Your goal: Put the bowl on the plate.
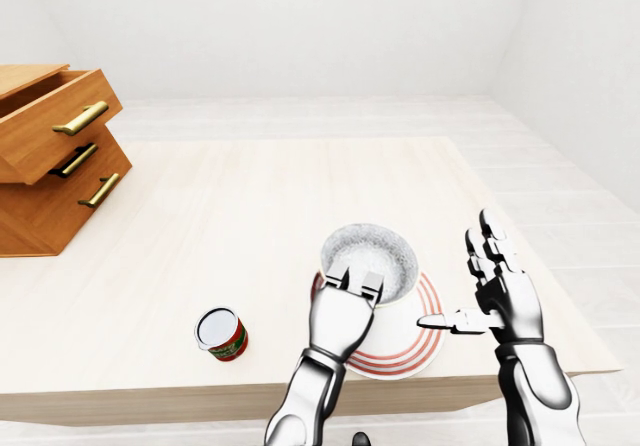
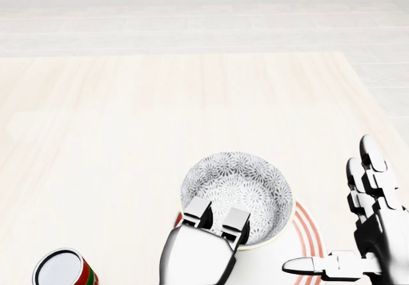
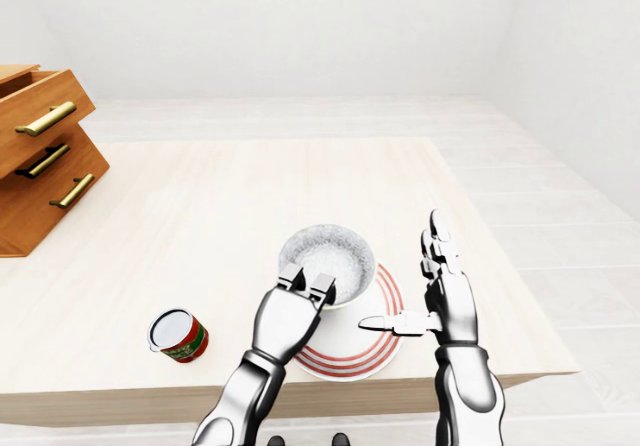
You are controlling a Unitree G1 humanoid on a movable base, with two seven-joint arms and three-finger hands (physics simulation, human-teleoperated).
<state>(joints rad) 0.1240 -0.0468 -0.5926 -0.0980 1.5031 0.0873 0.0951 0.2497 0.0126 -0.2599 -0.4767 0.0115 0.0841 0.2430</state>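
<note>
A grey patterned bowl (image 2: 238, 181) is held above the white plate with red rings (image 2: 308, 232), toward the bottom right of the wooden table in the head view. My left hand (image 2: 216, 220) reaches in from below. Its fingers (image 2: 235, 221) hook over the bowl's near rim, and its thumb is hidden under the palm. My right hand (image 2: 332, 211) stands upright just right of the plate. It is open, with its fingers (image 2: 372, 163) straight up and its thumb pointing left over the plate's edge. It touches neither bowl nor plate.
A small can with a red and green label (image 1: 222, 334) stands left of the plate near the table's near edge (image 1: 150, 396). A wooden chest (image 1: 50, 156) with brass handles sits at the far left, its top drawer pulled out.
</note>
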